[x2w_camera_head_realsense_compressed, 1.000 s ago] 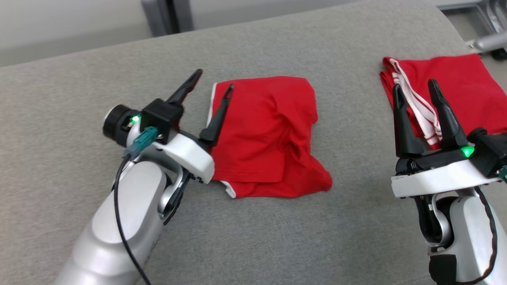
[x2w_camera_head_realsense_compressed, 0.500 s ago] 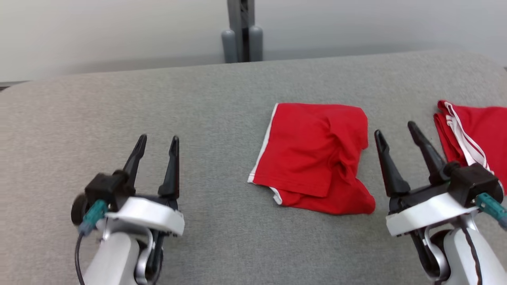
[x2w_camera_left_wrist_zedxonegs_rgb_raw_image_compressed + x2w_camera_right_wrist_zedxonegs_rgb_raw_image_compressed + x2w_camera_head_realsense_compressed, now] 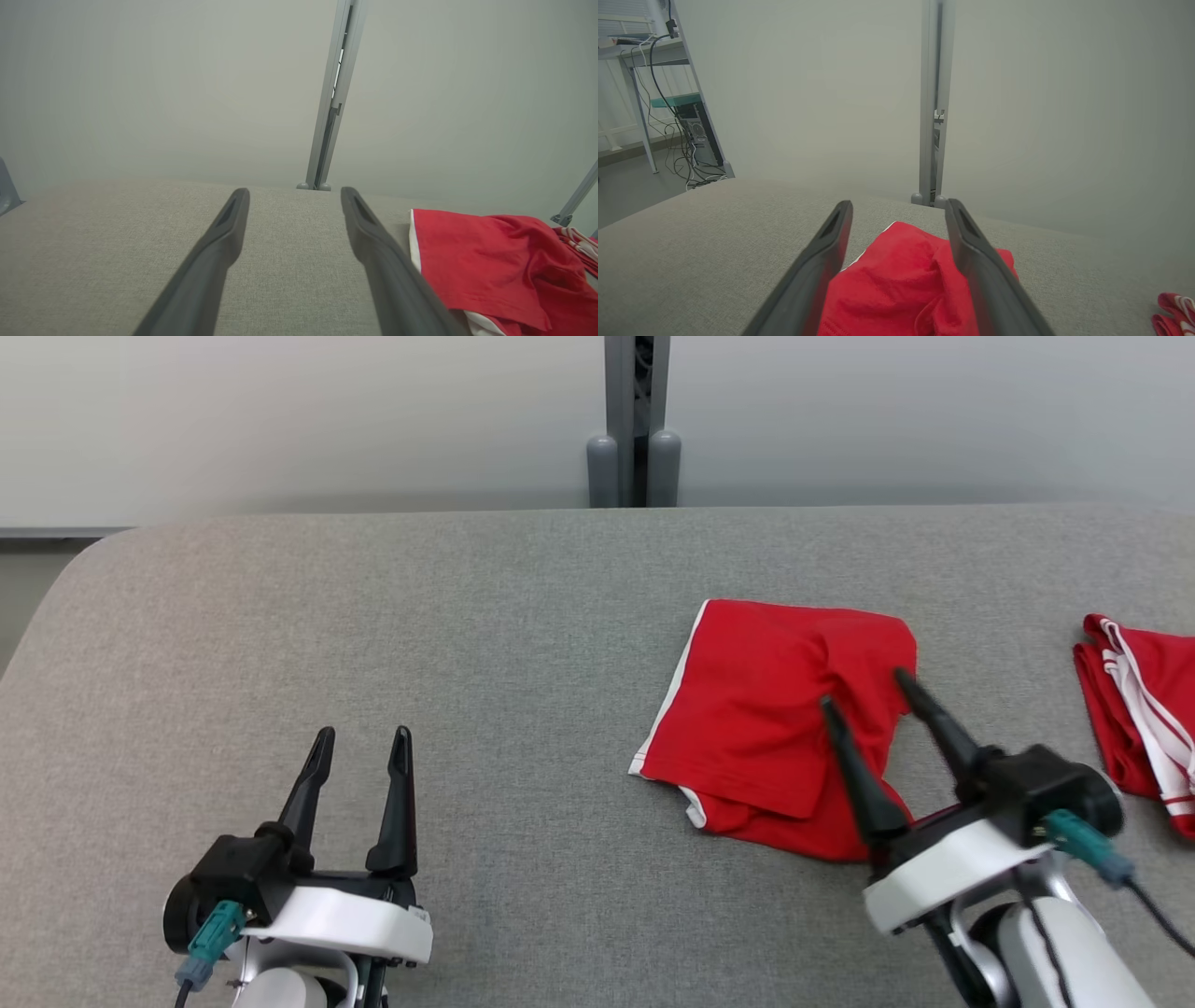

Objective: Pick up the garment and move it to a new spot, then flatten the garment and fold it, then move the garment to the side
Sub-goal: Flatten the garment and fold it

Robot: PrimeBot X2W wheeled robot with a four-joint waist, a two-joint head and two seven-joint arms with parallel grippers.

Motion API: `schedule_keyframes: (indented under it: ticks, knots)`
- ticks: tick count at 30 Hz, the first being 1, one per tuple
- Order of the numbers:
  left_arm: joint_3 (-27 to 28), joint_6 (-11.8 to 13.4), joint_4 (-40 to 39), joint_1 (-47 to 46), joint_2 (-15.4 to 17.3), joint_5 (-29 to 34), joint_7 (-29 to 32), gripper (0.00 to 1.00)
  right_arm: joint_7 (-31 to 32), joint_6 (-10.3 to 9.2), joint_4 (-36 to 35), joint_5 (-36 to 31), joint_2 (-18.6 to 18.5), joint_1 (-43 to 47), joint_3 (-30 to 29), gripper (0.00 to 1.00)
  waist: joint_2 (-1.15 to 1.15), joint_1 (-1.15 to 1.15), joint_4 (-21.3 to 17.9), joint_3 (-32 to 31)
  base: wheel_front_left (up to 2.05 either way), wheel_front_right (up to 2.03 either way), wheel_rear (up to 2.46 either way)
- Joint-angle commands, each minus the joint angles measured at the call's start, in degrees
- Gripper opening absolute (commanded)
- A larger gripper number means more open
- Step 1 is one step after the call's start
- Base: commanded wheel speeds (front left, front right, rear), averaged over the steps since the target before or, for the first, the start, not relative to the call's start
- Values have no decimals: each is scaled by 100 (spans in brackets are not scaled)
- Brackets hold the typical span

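The garment (image 3: 756, 728) is red with a white edge and lies folded and a little rumpled on the grey padded table (image 3: 467, 644), right of centre. My right gripper (image 3: 864, 691) hovers over its near right part, open, with nothing between the fingers. In the right wrist view the garment (image 3: 896, 280) lies below and between that gripper's (image 3: 899, 205) spread fingers. My left gripper (image 3: 362, 735) stands open at the lower left, well apart from the garment. In the left wrist view the left gripper (image 3: 294, 192) frames bare table, with the garment (image 3: 481, 256) to its right.
A second red garment with white stripes (image 3: 1139, 709) lies at the table's right edge, apart from the first. A grey post (image 3: 635, 420) stands behind the table's far edge. The right wrist view shows a desk with hanging cables (image 3: 668, 93) off the table's far left.
The head camera has shifted. My left gripper has left the garment's left edge and drawn back to the lower left. My right gripper has gone from over the striped garment to over the folded one.
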Motion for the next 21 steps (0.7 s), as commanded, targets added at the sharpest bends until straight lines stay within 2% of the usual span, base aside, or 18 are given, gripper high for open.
schedule_keyframes:
  ticks: [1,7,21]
  knots:
    - [37,-27,12,-117,25,43,-23,100,85,1,-8,-45,-68,-79,119,100,0,0,42,39,0,0,0]
    - [-37,-75,77,-230,-4,-41,-23,100,831,0,252,-105,-401,-461,1064,100,0,0,246,204,0,0,0]
    - [-570,136,240,-355,-4,-592,-24,100,2387,0,1260,-121,-1044,-1444,2122,100,0,0,1022,495,0,0,0]
